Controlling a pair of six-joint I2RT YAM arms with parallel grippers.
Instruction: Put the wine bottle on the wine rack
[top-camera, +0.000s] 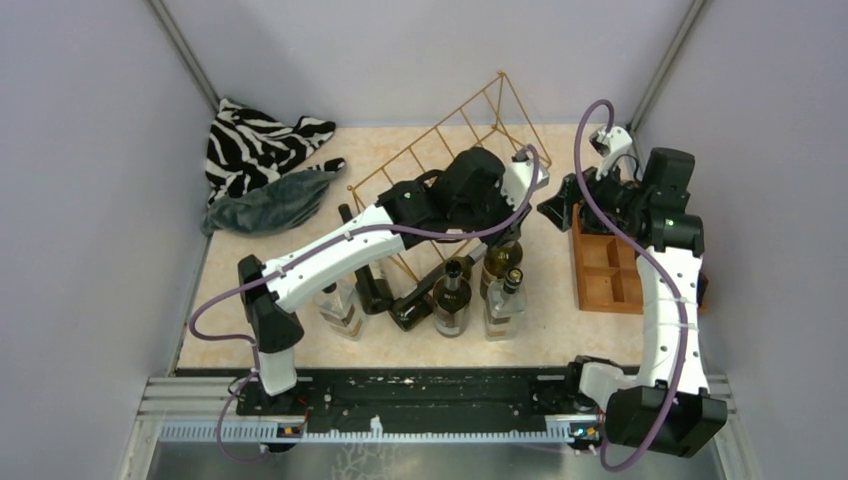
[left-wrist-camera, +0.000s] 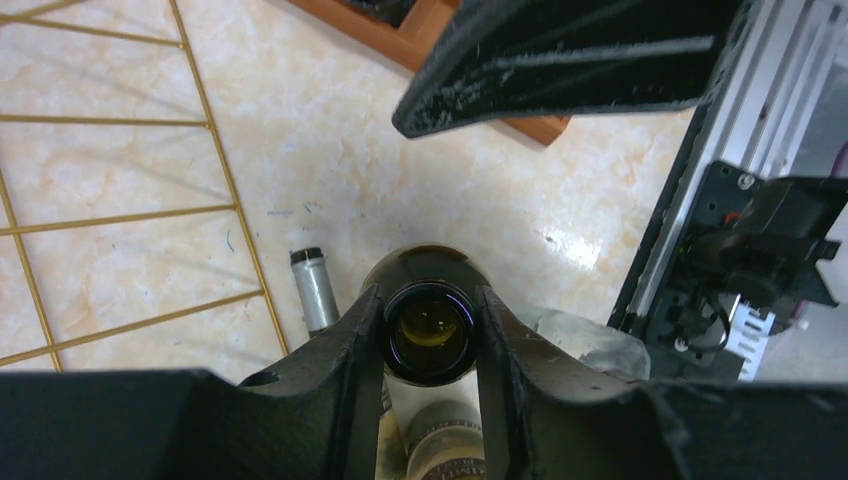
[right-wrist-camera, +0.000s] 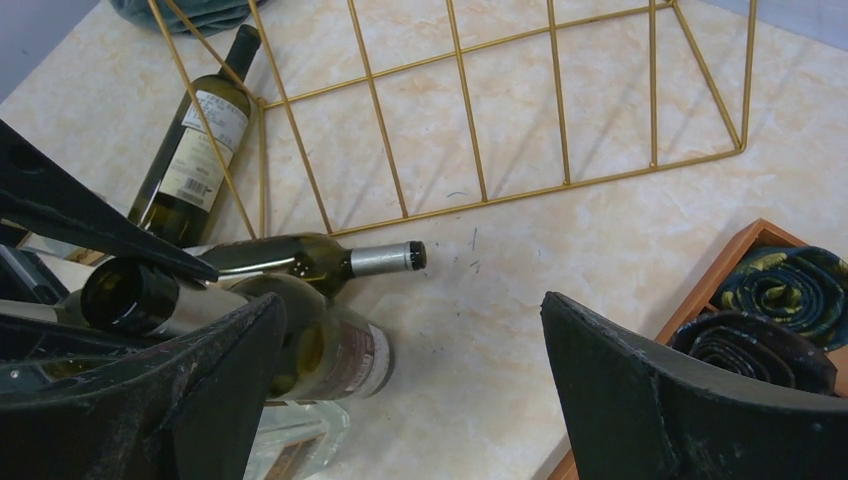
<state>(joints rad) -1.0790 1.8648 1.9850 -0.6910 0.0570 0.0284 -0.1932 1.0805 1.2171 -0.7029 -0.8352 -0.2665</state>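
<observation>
Pinching the mouth of an upright wine bottle (left-wrist-camera: 432, 345) on the table, the left gripper (left-wrist-camera: 430, 300) sits just beside the gold wire wine rack (left-wrist-camera: 237, 207); the right gripper (right-wrist-camera: 412, 310) hangs spread wide over the tabletop (right-wrist-camera: 500, 250).

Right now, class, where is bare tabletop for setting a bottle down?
Bare: between the gold wire rack and the orange wooden tray; also near-left, in front of the crumpled grey cloth. Crowded: the glass bottle cluster before the rack.

You can pass over the bare table (right-wrist-camera: 520, 290) between rack (right-wrist-camera: 652, 100) and tray (top-camera: 600, 270). Toward the near edge, standing and lying bottles (top-camera: 452, 295) crowd together; rack wires cover one lying bottle (right-wrist-camera: 195, 150).
</observation>
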